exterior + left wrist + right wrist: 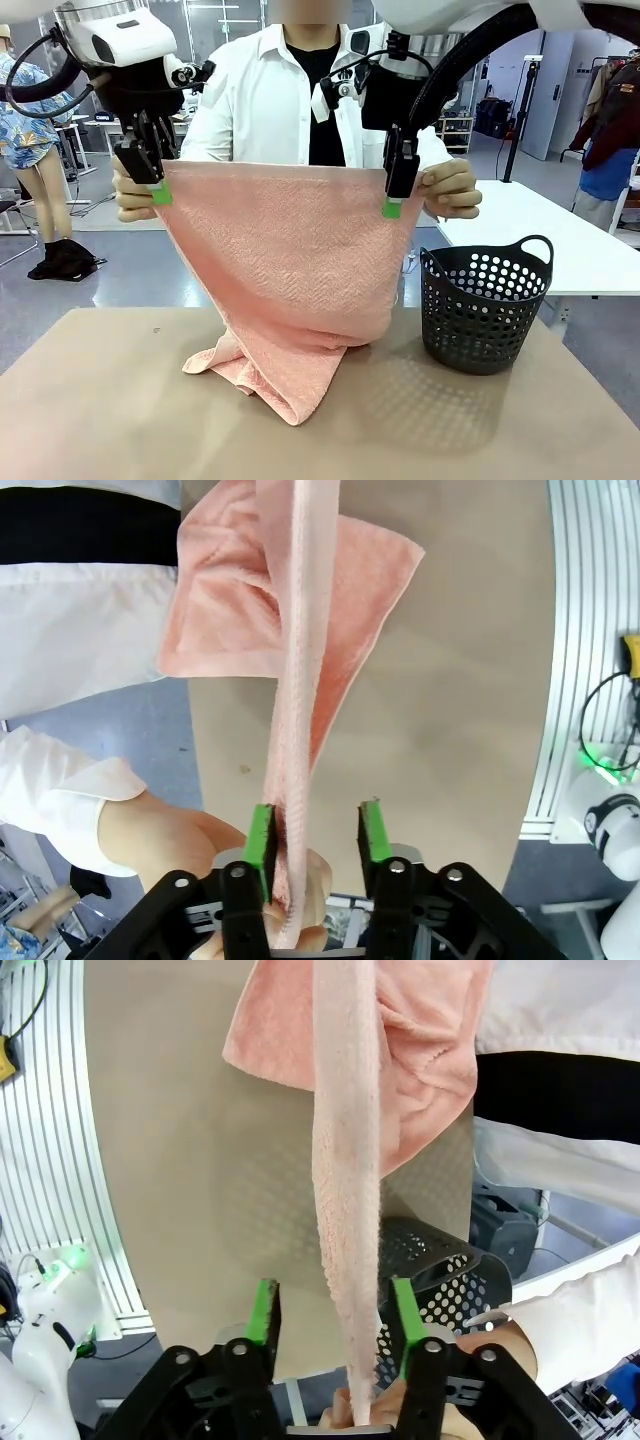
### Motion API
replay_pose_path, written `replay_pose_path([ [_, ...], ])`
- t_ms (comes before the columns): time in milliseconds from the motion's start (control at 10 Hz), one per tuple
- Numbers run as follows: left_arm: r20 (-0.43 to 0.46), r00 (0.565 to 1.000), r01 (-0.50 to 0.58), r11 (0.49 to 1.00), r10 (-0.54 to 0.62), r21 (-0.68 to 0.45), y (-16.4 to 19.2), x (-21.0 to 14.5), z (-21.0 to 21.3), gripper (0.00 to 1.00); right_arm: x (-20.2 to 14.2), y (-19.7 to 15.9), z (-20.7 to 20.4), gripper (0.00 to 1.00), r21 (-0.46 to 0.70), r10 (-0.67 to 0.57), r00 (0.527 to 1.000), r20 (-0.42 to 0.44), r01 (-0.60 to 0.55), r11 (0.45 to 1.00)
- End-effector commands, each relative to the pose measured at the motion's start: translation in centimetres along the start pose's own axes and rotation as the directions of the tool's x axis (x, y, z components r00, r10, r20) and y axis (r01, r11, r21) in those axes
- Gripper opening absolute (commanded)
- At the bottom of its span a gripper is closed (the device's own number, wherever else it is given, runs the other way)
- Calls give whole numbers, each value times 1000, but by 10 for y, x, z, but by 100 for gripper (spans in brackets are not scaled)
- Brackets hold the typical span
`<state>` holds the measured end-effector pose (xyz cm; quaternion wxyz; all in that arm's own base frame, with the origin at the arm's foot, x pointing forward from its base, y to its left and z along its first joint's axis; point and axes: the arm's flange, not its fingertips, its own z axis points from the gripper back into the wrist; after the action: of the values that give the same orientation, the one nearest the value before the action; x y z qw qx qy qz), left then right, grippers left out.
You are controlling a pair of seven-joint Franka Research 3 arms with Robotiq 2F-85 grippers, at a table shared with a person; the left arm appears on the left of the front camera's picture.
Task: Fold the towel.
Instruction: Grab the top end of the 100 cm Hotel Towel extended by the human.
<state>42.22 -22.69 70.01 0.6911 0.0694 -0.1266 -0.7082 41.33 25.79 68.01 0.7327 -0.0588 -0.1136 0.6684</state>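
The salmon-pink towel point(290, 260) hangs spread out by its top edge above the table, and its lower end lies crumpled on the tabletop. A person's hands point(455, 190) hold both top corners. My left gripper point(158, 192) is at the top left corner, closing on the towel beside the person's hand. In the left wrist view the towel point(300, 680) runs between that gripper's point(317, 830) green pads, against one of them. My right gripper point(392, 205) is at the top right corner. In the right wrist view the towel point(345, 1160) hangs between that gripper's point(335, 1305) pads, which stand apart, open.
A dark perforated basket point(485, 310) stands on the brown table point(100, 400) at the right, close to the hanging towel. The person in a white shirt stands at the far side. A white table is behind on the right.
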Motion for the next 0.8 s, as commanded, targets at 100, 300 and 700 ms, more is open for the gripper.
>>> replay_pose_path([
  [100,-12,1000,-20,999,20,42,-2,-4,-8,0,0,8,-8,4,-35,-12,1000,-19,11,999],
  [300,-13,1000,-22,999,22,46,-4,-5,-6,0,-1,9,-7,0,-42,-13,1000,-18,12,999],
  [700,-21,999,-36,998,37,54,-6,-5,-7,0,-5,10,-5,0,-42,-22,1000,-16,22,999],
])
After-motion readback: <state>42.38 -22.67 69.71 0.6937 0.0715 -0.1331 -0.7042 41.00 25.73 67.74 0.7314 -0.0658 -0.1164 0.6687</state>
